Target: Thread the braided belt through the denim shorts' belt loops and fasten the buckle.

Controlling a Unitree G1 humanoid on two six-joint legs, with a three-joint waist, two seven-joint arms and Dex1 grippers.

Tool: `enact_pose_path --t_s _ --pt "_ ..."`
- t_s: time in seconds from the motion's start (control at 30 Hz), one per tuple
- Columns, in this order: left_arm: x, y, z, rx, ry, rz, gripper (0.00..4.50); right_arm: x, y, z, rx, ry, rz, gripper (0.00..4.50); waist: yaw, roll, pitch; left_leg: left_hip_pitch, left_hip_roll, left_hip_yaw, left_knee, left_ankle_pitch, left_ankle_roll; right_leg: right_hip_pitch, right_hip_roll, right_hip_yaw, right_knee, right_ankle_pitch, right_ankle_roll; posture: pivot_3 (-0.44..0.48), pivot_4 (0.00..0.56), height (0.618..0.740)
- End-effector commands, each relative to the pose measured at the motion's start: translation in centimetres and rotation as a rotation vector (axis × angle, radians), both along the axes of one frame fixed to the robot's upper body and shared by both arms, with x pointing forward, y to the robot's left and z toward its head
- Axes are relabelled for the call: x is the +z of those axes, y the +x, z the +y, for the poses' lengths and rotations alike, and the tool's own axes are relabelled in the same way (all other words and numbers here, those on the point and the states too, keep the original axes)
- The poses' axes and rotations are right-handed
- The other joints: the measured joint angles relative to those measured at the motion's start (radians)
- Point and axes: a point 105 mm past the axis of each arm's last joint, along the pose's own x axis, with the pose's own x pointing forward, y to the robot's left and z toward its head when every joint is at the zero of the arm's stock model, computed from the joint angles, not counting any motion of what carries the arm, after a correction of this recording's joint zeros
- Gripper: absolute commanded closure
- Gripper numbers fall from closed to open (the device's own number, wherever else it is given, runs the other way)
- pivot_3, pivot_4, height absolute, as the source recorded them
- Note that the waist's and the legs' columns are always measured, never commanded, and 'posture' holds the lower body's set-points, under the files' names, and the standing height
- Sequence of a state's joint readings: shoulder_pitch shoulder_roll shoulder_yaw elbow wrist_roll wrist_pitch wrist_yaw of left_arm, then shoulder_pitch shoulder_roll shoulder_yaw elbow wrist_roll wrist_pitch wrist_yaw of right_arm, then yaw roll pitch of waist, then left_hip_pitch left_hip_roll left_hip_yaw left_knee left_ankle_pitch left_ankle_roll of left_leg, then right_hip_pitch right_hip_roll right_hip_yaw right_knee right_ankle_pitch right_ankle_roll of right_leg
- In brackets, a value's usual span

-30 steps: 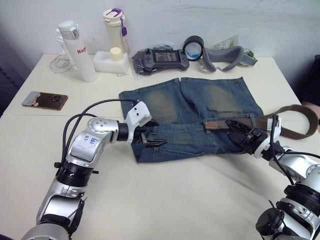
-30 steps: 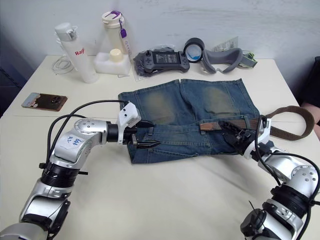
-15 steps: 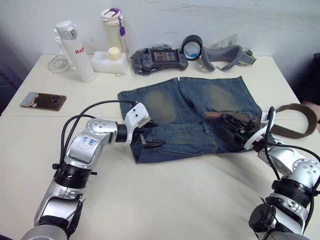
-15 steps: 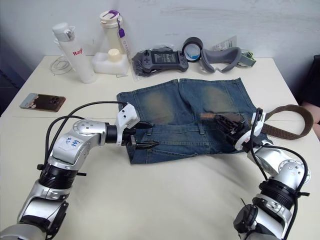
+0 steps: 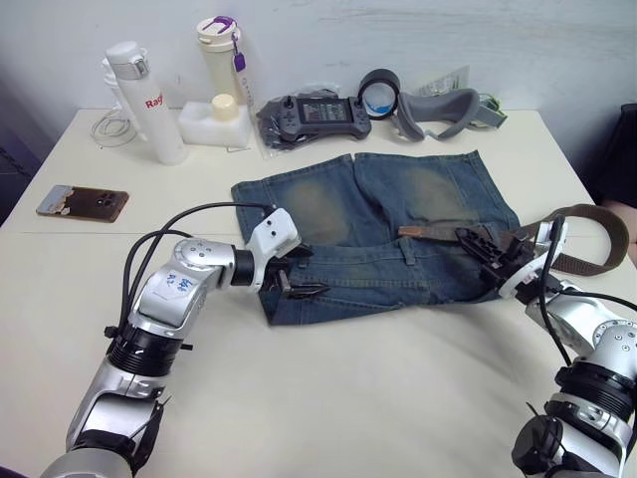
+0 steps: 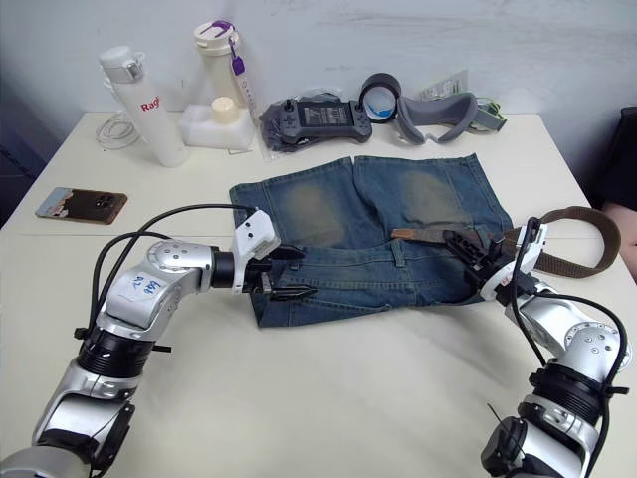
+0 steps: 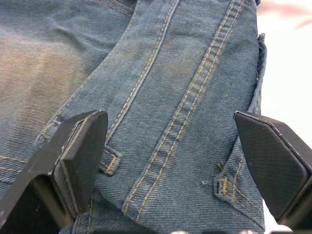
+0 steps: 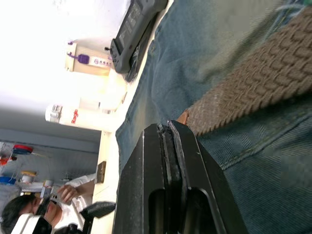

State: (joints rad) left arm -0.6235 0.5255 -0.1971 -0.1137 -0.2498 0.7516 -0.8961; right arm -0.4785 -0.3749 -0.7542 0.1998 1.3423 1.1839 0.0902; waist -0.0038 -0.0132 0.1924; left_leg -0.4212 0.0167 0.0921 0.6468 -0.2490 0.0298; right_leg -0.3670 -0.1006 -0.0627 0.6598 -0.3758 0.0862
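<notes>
Braided belt (image 5: 438, 233) brown, woven, tan-tipped, lying across faded denim shorts (image 5: 398, 199).

Faded, twill-woven denim shorts (image 7: 161, 87), tan stitching; coarse woven braided belt (image 8: 253, 80); matt black plastic fingers (image 7: 78, 146); smooth cream table (image 5: 348, 398).

Red letters "Ra" show on the white bottle (image 5: 154, 105)

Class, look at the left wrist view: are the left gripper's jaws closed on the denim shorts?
No. The left gripper has its jaws spread wide, with the denim shorts lying between them ungripped.
</notes>
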Motion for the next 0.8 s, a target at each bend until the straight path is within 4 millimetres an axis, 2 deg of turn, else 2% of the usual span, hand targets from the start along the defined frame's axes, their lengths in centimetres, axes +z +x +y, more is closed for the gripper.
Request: enact_pose_path --t_s 0.03,0.17,0.43,0.67,0.8 --pt "0.8 -0.3 -0.2 -0.029 0.007 -0.047 0.00 0.8 -0.2 0.7 0.004 0.077 -0.045 3.27 0.000 0.000 0.000 0.000 0.000 0.000 0.000 0.000 0.000 0.000 0.000 0.000 0.000 0.000 0.000 0.000 0.150 0.731" --pt "0.7 -0.4 -0.2 -0.031 0.011 -0.046 0.00 -0.4 -0.1 1.1 -0.019 0.063 0.020 1.52 0.002 0.000 0.000 0.000 0.000 0.000 0.000 0.000 0.000 0.000 0.000 0.000 0.000 0.000 0.000 0.000 0.150 0.731" --pt "0.6 -0.4 -0.3 -0.038 0.018 -0.050 0.00 -1.9 0.4 1.3 -0.058 0.050 0.077 1.52 0.000 0.000 0.000 0.000 0.000 0.000 0.000 0.000 0.000 0.000 0.000 0.000 0.000 0.000 0.000 0.000 0.150 0.731" --pt "0.6 -0.1 -0.4 -0.041 0.024 -0.058 0.00 -1.6 1.8 1.2 -0.110 0.103 0.046 1.52 -0.001 0.000 0.000 0.000 0.000 0.000 0.000 0.000 0.000 0.000 0.000 0.001 0.000 0.000 0.000 0.000 0.150 0.731" --pt "0.6 -0.1 -0.5 -0.043 0.026 -0.063 0.00 -2.8 2.8 1.6 -0.121 0.100 0.087 1.52 -0.001 0.000 0.000 0.000 0.000 0.000 0.000 0.000 0.000 0.000 0.000 0.000 0.000 0.000 0.000 0.000 0.150 0.731"
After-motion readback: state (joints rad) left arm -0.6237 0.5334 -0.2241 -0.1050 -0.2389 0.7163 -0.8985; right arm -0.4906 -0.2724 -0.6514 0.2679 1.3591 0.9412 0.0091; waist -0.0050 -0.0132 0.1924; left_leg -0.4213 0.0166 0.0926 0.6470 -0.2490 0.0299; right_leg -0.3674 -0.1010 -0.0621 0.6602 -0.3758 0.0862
